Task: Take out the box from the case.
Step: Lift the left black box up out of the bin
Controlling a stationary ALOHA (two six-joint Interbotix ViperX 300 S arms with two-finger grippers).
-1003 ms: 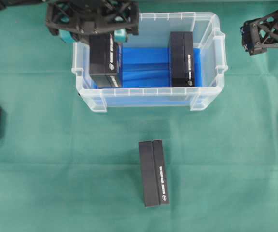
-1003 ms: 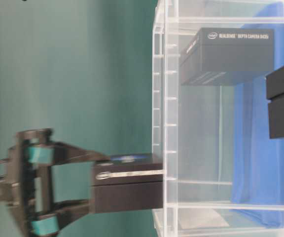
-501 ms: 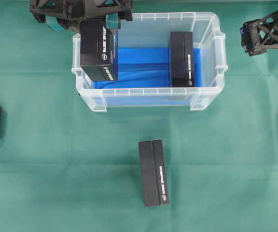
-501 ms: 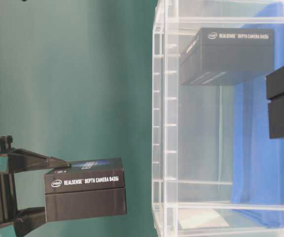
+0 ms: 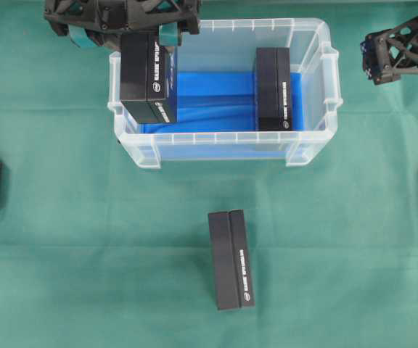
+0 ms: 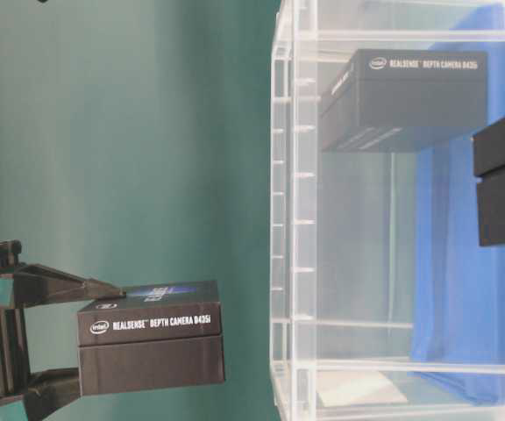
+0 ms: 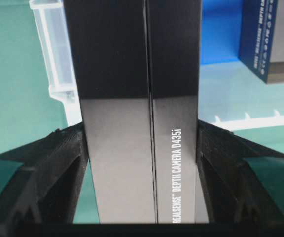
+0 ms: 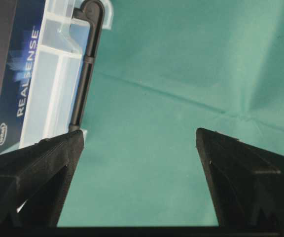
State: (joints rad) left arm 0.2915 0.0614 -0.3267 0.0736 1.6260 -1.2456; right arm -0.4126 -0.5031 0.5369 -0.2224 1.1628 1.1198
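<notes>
Overhead view: a green cloth covers the table. The case, a clear tub with a blue sheet on its bottom, sits at 12 o'clock. The left gripper at 11 o'clock grips a black box that hangs over the case's left end. A second box stands inside the case at the right, and a third box lies on the cloth at 6 o'clock. The right gripper hangs at 2 o'clock, off the case.

Table-level view: the held box at 7 o'clock is clear of the case's rim, between the left gripper's fingers.

Left wrist view: both fingers press the box's long sides, jaws part-way closed on it.

Right wrist view: the jaws stand wide apart, holding nothing, with the case's corner at 10 o'clock.
</notes>
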